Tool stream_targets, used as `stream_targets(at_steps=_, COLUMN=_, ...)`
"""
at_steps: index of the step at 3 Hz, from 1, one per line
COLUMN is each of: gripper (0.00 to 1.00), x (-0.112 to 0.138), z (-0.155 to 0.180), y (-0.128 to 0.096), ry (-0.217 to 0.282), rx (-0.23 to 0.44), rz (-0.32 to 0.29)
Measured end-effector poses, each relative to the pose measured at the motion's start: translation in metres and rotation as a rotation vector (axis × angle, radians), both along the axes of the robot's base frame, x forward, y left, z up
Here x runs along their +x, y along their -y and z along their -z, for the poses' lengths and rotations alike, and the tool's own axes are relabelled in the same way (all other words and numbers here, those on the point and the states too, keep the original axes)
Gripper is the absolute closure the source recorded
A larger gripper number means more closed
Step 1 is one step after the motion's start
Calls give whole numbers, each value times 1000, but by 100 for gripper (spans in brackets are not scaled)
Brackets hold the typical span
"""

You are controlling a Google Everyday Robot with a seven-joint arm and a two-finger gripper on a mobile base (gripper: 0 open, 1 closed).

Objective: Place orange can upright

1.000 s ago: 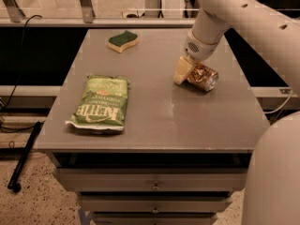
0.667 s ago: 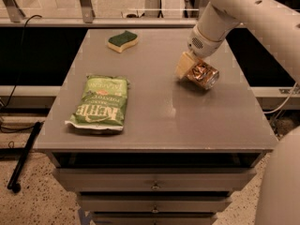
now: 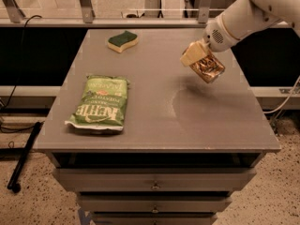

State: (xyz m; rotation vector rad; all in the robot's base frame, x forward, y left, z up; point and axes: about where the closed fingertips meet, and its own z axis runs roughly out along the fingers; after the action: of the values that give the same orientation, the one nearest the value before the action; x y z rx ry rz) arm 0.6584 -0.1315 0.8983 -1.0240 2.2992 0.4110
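The orange can (image 3: 209,69), small with an orange-gold mottled label, is held tilted in the air above the right side of the grey table (image 3: 159,111). My gripper (image 3: 199,60) comes in from the upper right on the white arm and is shut on the can, with a cream-coloured finger (image 3: 191,54) against its upper left side. The can casts a faint shadow on the tabletop below it.
A green chip bag (image 3: 101,102) lies flat on the left front of the table. A yellow and green sponge (image 3: 123,41) sits at the back left. Drawers are under the tabletop. A railing runs behind the table.
The gripper has lifted the can off the tabletop and tilted it; the arm has risen and swung up to the right.
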Motion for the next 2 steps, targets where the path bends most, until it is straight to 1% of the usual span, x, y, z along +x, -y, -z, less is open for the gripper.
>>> stream_targets(at_steps=1, gripper=100, x=-3, z=-14, y=2, ry=105, rx=153, rz=-75)
stream_targets(at_steps=2, gripper=100, x=-16, z=-26, y=9, ry=206, rx=338, rz=-152)
